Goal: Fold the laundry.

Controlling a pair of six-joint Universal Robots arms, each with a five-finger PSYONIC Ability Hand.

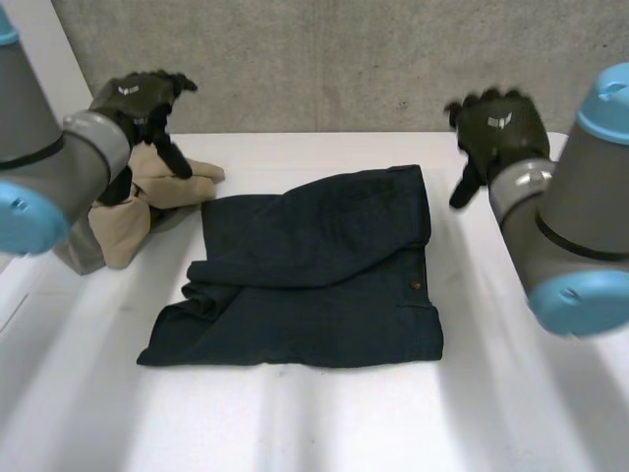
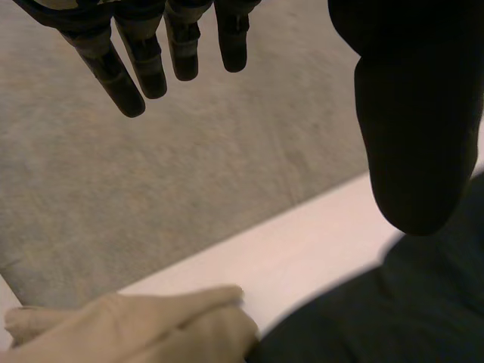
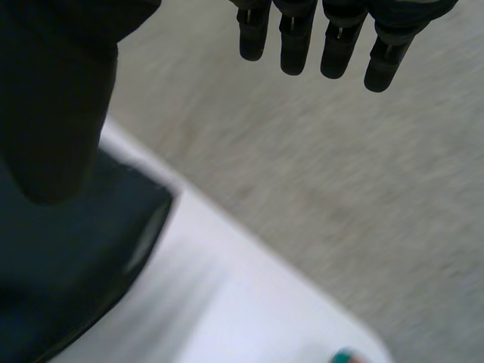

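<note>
Head view shows the dark trousers lying folded in the middle of the white table. A beige cloth lies bunched just beside them, below my left hand. My right hand hangs above the table near the trousers' far corner. On both hands my fingers are straight and hold nothing.

Robot hand uncurled, empty; beige cloth beside dark garment.
</note>
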